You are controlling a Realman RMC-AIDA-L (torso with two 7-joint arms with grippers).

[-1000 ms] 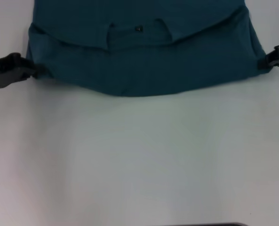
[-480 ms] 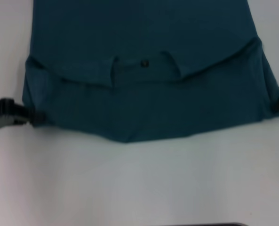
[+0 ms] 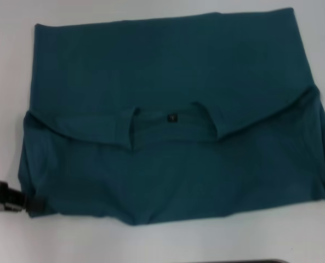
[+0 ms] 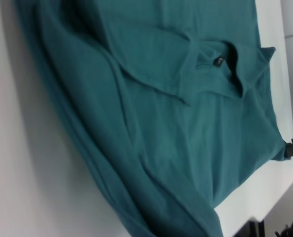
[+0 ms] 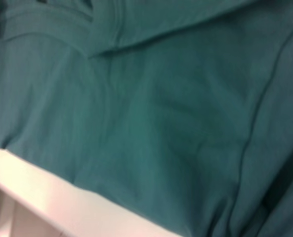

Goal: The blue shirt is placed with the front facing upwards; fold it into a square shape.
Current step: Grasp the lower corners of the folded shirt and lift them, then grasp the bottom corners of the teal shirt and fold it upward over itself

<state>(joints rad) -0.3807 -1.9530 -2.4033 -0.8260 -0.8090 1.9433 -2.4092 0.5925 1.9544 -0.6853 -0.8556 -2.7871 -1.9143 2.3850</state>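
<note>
The blue shirt (image 3: 167, 104) lies spread on the white table, its collar end folded over the body so the neck label (image 3: 172, 118) faces up. The folded-over layer bulges toward me along the near edge. My left gripper (image 3: 35, 205) is at the shirt's near left corner, shut on the fabric there. In the left wrist view, my right gripper (image 4: 290, 148) pinches the opposite corner, which is drawn to a point. The right wrist view is filled with wrinkled shirt cloth (image 5: 176, 108). No chest lettering shows.
The white table (image 3: 162, 241) shows as a bare strip between the shirt and me. A dark edge (image 3: 244, 261) sits at the very front. The table's rim (image 5: 62, 197) runs just beside the shirt in the right wrist view.
Both grippers have drawn the folded end of the shirt toward me. The shirt's far hem has come into view, and the right gripper has slid almost out of the head view.
</note>
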